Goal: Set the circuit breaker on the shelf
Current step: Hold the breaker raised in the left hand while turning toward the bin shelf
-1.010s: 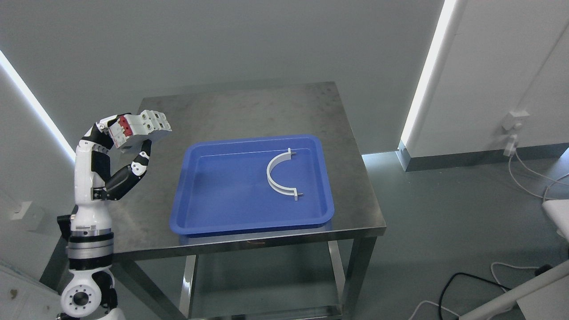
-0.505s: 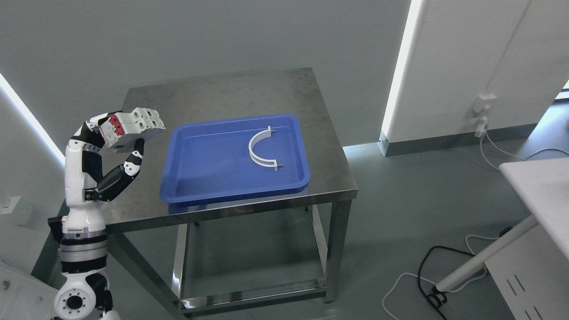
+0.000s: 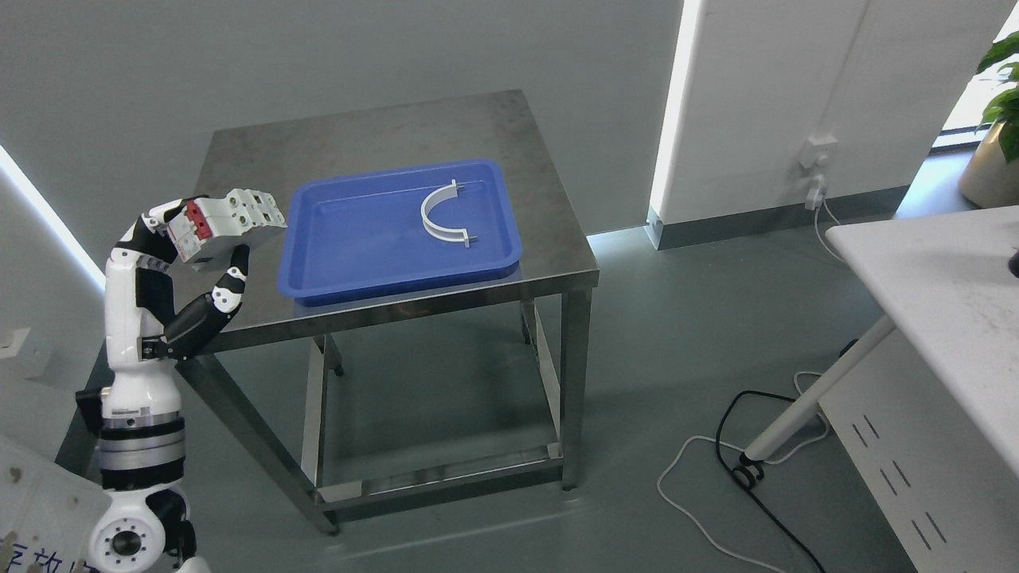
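Left robot hand (image 3: pixel 191 247) grips the circuit breaker (image 3: pixel 224 225), raised off the table's (image 3: pixel 382 135) left edge. Blue tray (image 3: pixel 358 263) sits mid-table, a white curved bracket (image 3: pixel 442 215) lying near its back-right corner.

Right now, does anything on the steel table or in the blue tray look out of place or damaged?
Nothing stands out. The blue tray sits flat on the steel table, holding one intact white curved bracket. The left hand holds the circuit breaker tilted, beside the table's left edge.
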